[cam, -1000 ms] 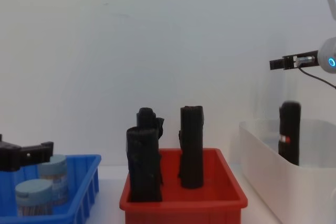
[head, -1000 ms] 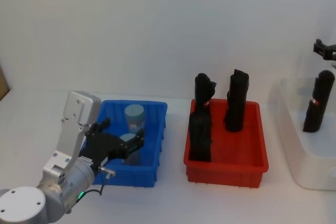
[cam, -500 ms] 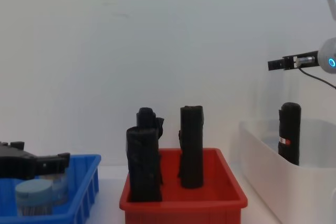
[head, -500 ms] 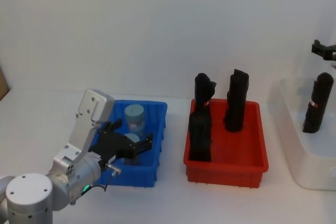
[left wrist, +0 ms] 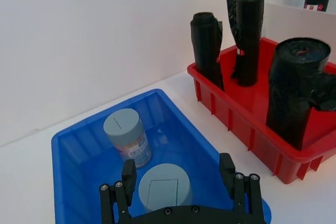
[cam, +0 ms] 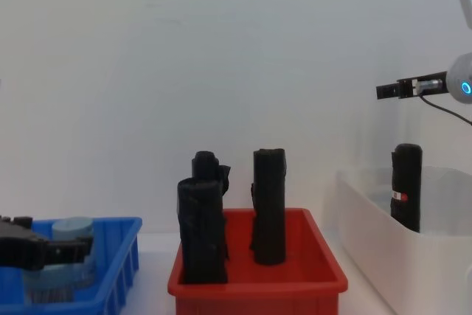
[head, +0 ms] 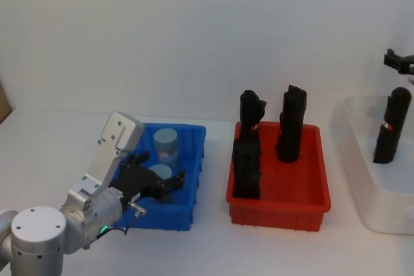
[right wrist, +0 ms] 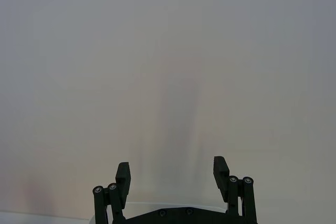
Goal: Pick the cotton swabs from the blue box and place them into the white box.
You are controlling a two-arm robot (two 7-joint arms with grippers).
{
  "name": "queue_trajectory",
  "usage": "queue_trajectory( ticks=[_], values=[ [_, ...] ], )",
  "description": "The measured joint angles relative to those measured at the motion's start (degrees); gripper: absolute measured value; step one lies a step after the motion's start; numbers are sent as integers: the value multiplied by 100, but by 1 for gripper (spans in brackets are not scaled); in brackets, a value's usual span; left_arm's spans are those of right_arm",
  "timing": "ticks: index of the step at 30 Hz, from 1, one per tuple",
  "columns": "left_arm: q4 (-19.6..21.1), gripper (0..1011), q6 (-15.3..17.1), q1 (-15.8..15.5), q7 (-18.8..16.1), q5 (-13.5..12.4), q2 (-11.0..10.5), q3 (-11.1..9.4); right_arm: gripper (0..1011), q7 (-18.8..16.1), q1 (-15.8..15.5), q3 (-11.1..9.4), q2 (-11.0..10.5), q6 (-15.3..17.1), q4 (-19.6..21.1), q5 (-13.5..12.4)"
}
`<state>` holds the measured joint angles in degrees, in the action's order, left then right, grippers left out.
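Note:
Two cotton swabs tubs with pale grey-blue lids stand in the blue box (head: 194, 135). The near tub (left wrist: 164, 190) sits between the fingers of my left gripper (left wrist: 177, 174), which is open and lowered over the box without touching the tub. The far tub (left wrist: 126, 132) stands free behind it. In the head view the left gripper (head: 160, 176) straddles the near tub (head: 158, 171), with the far tub (head: 165, 142) beyond. My right gripper (head: 401, 61) hangs open above the white box (head: 362, 179), nothing between its fingers (right wrist: 123, 174).
A red bin (head: 310, 201) with three tall black rolls (head: 290, 124) stands between the blue box and the white box. One more black roll (head: 392, 124) stands inside the white box. The white table in front of the bins is bare.
My left gripper has moved right and down over the blue box and now straddles the near tub. The right arm has stayed still.

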<state>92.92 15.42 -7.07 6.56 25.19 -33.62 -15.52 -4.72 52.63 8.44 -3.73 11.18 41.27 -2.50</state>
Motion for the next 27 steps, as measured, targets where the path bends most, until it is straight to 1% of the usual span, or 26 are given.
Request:
queue_trajectory(
  ticks=[16,27],
  values=[
    [-326,1004,20,-49,101,2,-2,77,1002,0,0,0,0,0,0,0],
    [-612,1004,-17,-136,294,53,33,107,1002,0,-1,0,0,-1,0,0]
  ],
)
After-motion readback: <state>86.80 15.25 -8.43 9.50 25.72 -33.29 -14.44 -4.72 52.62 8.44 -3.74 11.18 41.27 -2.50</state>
